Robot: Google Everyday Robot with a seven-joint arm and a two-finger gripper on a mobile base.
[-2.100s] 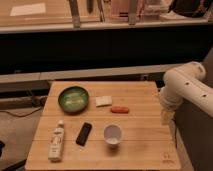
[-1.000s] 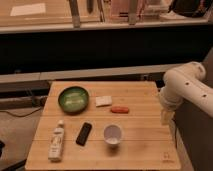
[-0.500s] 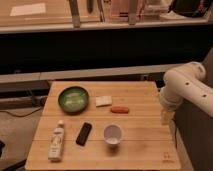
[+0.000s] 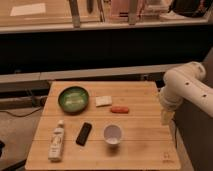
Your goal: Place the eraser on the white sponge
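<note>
The eraser (image 4: pixel 84 133), a flat black bar, lies on the wooden table (image 4: pixel 145 145) at the front left of middle, between the white bottle and the white cup. The white sponge (image 4: pixel 103 101), a small cream block, lies further back, just right of the green bowl. My gripper (image 4: pixel 166 118) hangs from the white arm (image 4: pixel 185 87) over the table's right edge, far from the eraser and the sponge, and holds nothing that I can see.
A green bowl (image 4: pixel 73 98) stands at the back left. A small orange piece (image 4: pixel 119 109) lies right of the sponge. A white cup (image 4: pixel 113 134) stands front middle. A white bottle (image 4: pixel 56 140) lies at the front left. A dark shelf runs behind the table.
</note>
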